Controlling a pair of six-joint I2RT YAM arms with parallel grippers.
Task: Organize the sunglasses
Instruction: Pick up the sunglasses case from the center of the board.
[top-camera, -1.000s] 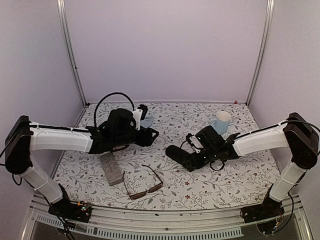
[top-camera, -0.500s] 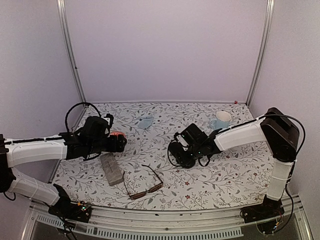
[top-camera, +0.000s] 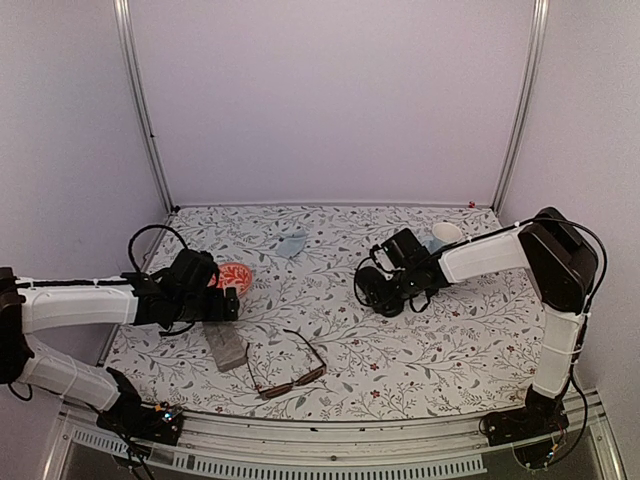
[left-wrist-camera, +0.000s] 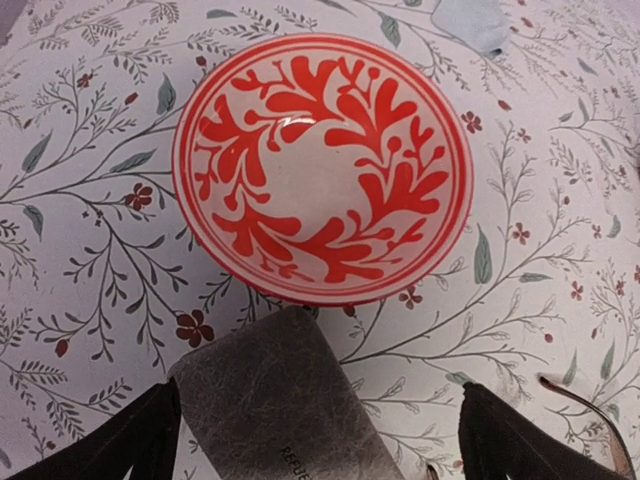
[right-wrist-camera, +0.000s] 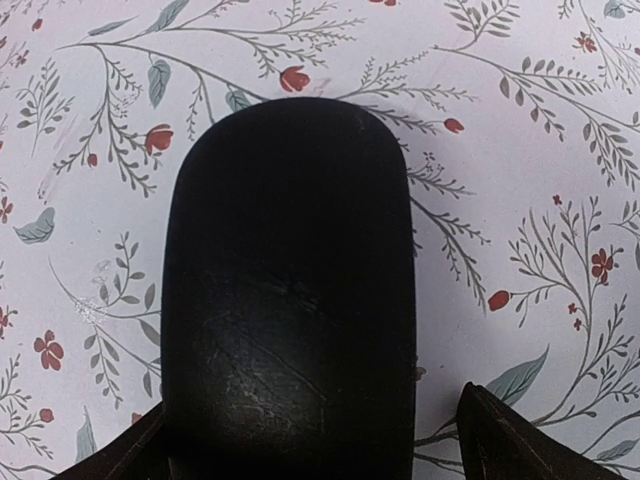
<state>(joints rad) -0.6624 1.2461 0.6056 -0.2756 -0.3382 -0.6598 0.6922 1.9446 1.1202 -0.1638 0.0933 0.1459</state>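
Two cropped cases, left fingers (left-wrist-camera: 125, 445) wide, empty, over grey case (left-wrist-camera: 280, 410), right fingers (right-wrist-camera: 510, 445) wide, empty, astride black case (right-wrist-camera: 290, 300).

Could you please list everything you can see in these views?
glasses: one, brown, front centre.
grey case: one, grey, left of the glasses.
black case: one, black, centre right.
bowl: one, red and white, behind the grey case.
mug: one, light blue with a white inside, back right.
blue item: one, pale blue, back centre.
table: one, floral cloth.
left gripper: one, black, open above the grey case.
right gripper: one, black, open above the black case.
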